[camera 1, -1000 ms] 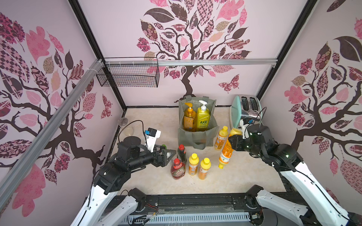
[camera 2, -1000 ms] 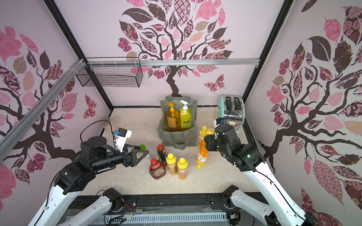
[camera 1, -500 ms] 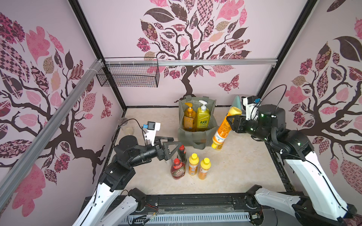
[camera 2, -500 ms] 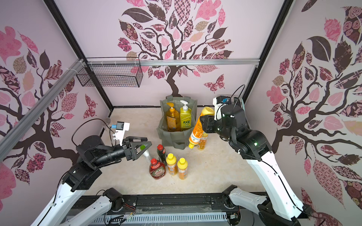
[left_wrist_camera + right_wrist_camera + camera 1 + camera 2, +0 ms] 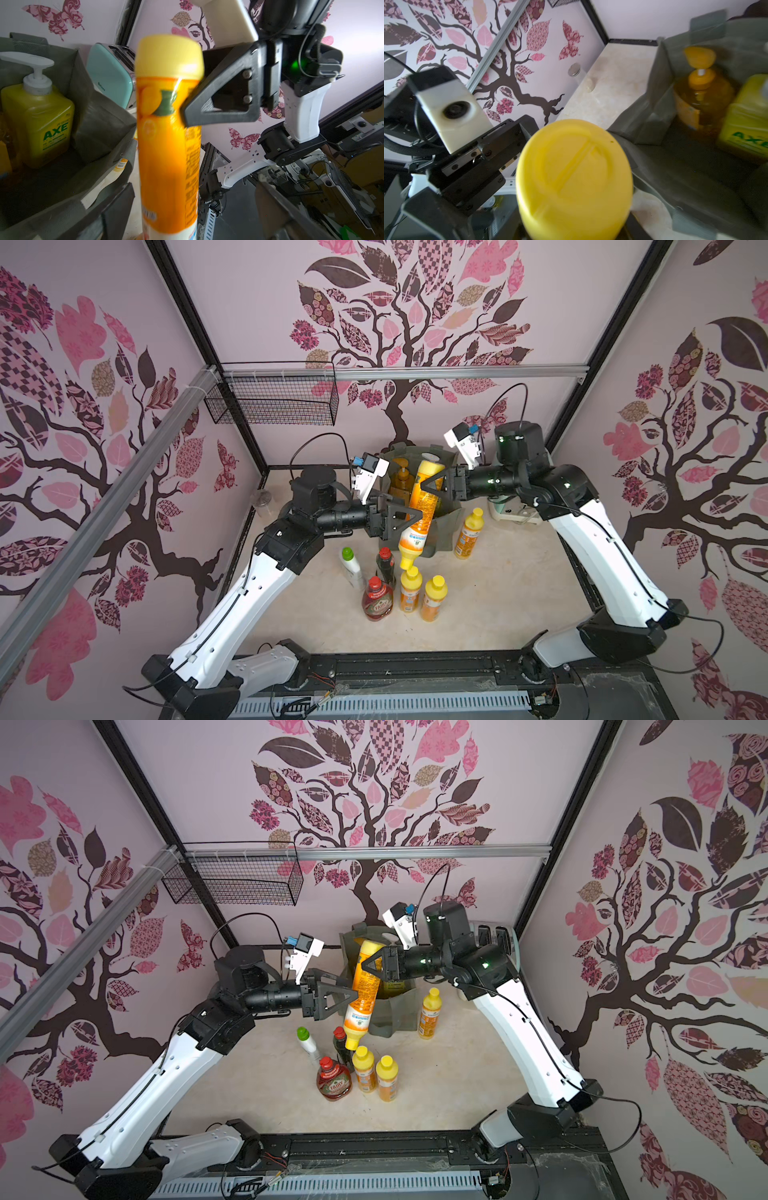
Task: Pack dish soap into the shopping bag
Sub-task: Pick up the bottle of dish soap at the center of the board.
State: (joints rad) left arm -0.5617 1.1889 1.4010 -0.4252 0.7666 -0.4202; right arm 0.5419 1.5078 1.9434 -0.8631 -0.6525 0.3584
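My right gripper (image 5: 428, 485) is shut on an orange dish soap bottle (image 5: 415, 535), holding it upside down with the cap toward the table, in front of the grey-green shopping bag (image 5: 444, 531). My left gripper (image 5: 415, 510) is open, one finger on each side of that bottle (image 5: 166, 135), with a gap showing. Inside the bag stand an orange pump bottle (image 5: 702, 97) and the yellow AXE bottle (image 5: 39, 116). On the table stand a white green-capped bottle (image 5: 351, 566), a dark red-capped one (image 5: 385, 564), the red Fairy (image 5: 378, 599) and three orange bottles (image 5: 410, 589) (image 5: 433, 599) (image 5: 467, 533).
A mint toaster (image 5: 494, 936) stands right of the bag, behind my right arm. A black wire basket (image 5: 274, 402) hangs on the back wall at the left. A clear glass jar (image 5: 262, 502) sits in the back left corner.
My right gripper lifted the orange bottle higher and carried it left to the bag. My left gripper rose toward it and opened around it.
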